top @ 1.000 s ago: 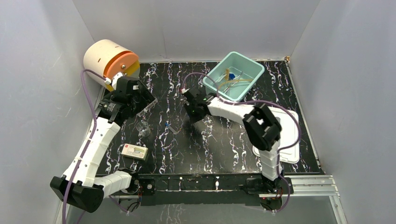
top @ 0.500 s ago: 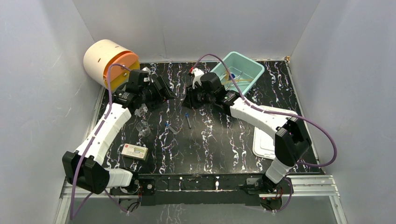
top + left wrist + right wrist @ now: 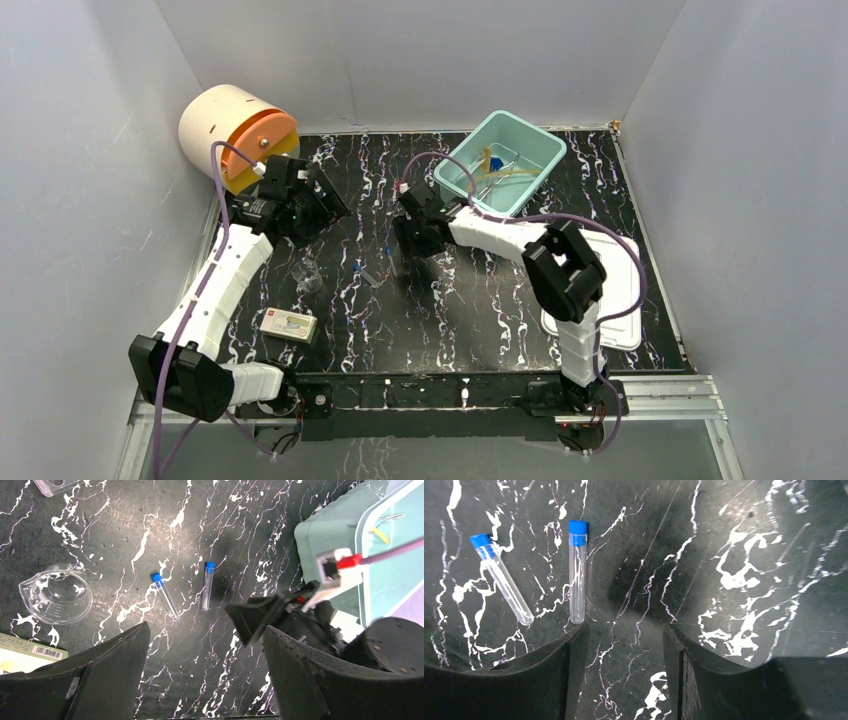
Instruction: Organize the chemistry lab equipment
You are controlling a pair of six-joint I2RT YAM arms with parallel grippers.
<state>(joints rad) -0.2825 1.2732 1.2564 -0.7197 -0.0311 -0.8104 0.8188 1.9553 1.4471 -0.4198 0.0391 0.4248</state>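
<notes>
Lying flat, right-hand test tube (image 3: 577, 580) points cap (image 3: 577, 528) rearward.

Your left arm (image 3: 215, 290) extended forward, wrist angled right; left end effector (image 3: 205, 680) spread wide, empty. Your right arm (image 3: 500, 235) folded at elbow, reaching left; right end effector (image 3: 624, 630) pointing down, fingers parted, holding nothing.

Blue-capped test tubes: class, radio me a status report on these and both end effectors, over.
Left end effector open, empty. Right end effector open, empty, beside two clear blue-capped test tubes lying on the black marbled table. Nothing across them.
</notes>
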